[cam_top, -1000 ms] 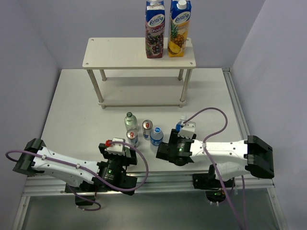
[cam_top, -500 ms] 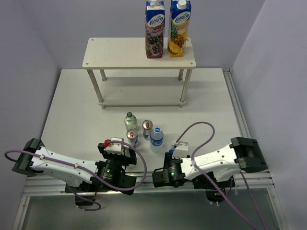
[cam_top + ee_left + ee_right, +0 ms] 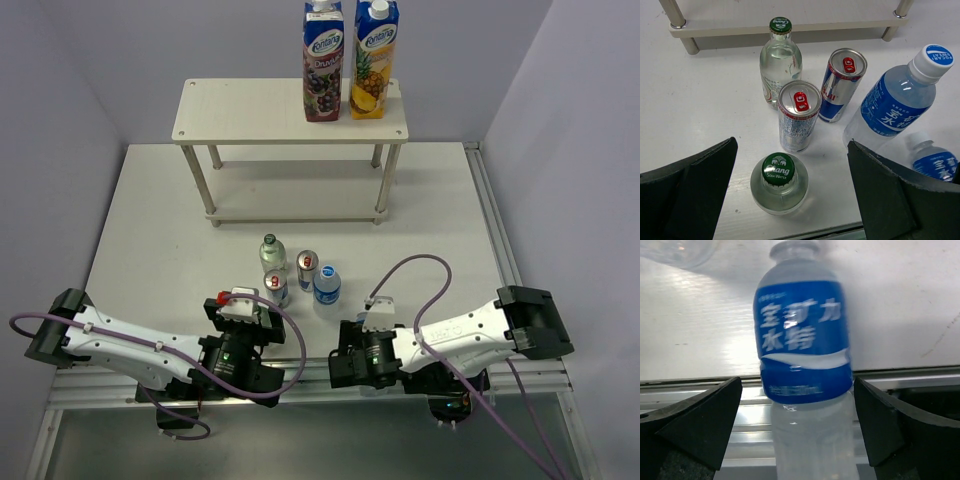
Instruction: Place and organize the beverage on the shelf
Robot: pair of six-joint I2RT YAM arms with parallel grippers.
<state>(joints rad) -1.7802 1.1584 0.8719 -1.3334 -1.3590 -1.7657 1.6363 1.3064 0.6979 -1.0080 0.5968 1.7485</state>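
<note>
The left gripper [image 3: 792, 144] has its jaws fully apart and holds nothing. Low between them stands the near glass bottle [image 3: 778, 182], and neither finger touches it. From this bottle, the near can [image 3: 799, 117] is just beside it at 12 o'clock, the far glass bottle [image 3: 781, 60] is behind that can, the far can [image 3: 842, 82] is at 1 o'clock and the standing water bottle [image 3: 900, 100] is at 2 o'clock. All of these stand on the table [image 3: 150, 230] at 6 o'clock of the shelf [image 3: 250, 112] and well apart from it. The shelf carries only the two juice cartons [image 3: 345, 60], on the right of its top board. I judge the glass to be heavy, stiff, smooth and breakable, so the grip should go around the wide body under the shoulder, not on the cap. The cans are stiff, but a hard squeeze may dent them. The second water bottle [image 3: 802, 345] is at the near table edge, blurred, and I cannot tell whether it stands or lies. The right gripper [image 3: 798, 382] has its jaws wide on both sides of it, with a gap on each side, so it is not held. Its thin plastic will yield, so the labelled middle is the best place to take it.
</note>
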